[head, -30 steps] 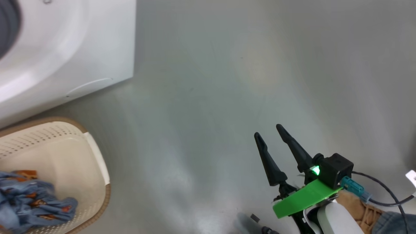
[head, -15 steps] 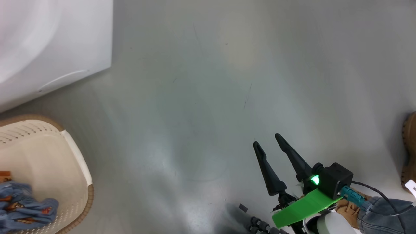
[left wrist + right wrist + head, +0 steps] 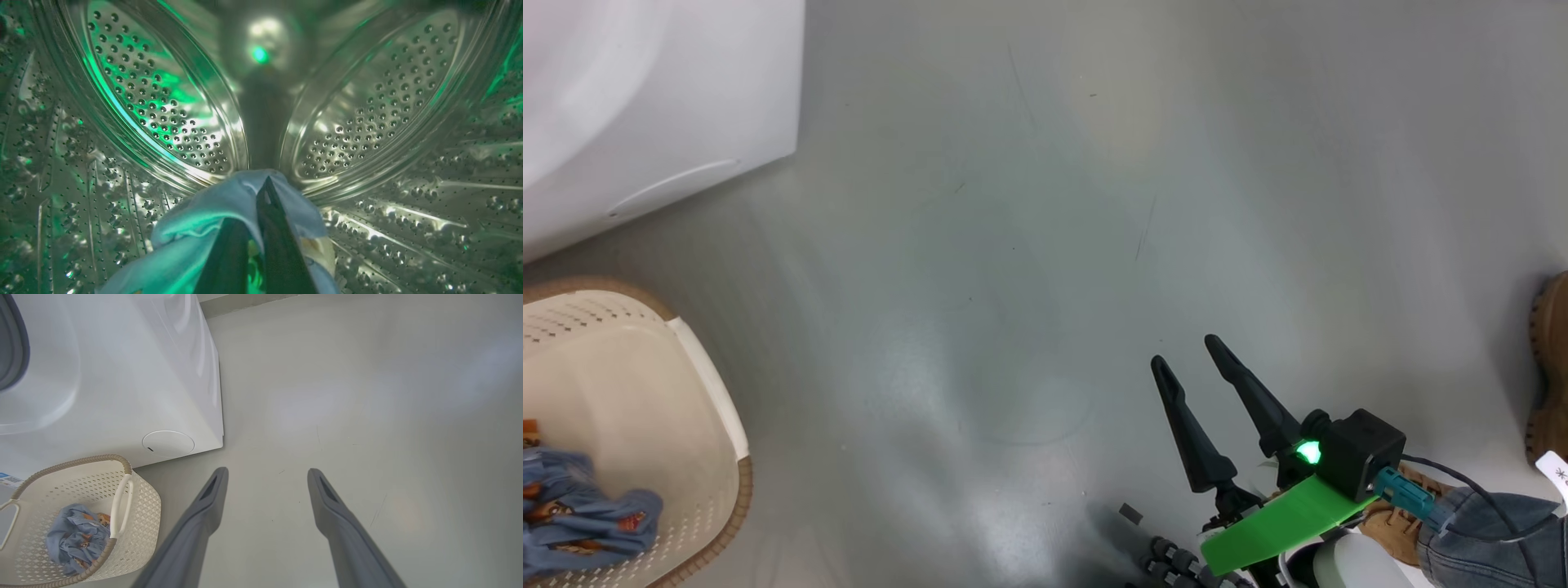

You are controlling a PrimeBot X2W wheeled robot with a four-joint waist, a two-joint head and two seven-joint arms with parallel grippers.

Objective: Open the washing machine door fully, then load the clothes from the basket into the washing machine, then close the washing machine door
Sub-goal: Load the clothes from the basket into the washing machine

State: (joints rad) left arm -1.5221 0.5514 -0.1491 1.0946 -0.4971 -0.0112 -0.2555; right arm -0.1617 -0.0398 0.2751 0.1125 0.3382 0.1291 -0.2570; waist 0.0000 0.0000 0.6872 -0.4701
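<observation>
In the left wrist view my left gripper (image 3: pixel 261 196) is deep inside the perforated steel drum (image 3: pixel 163 102) of the washing machine (image 3: pixel 645 106), shut on a light blue cloth (image 3: pixel 196 228) that drapes over its fingers. More of the clothes (image 3: pixel 580 514) (image 3: pixel 75 535), blue with orange-brown figures, lie in the cream basket (image 3: pixel 711 392) (image 3: pixel 139 498) on the floor in front of the machine (image 3: pixel 122 375). My right gripper (image 3: pixel 1185 353) (image 3: pixel 267 472) hangs open over bare floor, well to the right of the basket, with nothing between its fingers. The washing machine door is out of view.
A person's brown shoe (image 3: pixel 1547 367) stands at the right edge, with another shoe (image 3: pixel 1388 523) and a denim trouser leg (image 3: pixel 1494 531) by my right arm. Grey floor (image 3: pixel 1013 286) stretches between the machine and my right gripper. The machine's grey gasket (image 3: pixel 12 343) shows at the far left.
The head camera has turned, so machine and basket have slid left in its picture and a shoe has come in at the right edge. My right gripper stays open.
</observation>
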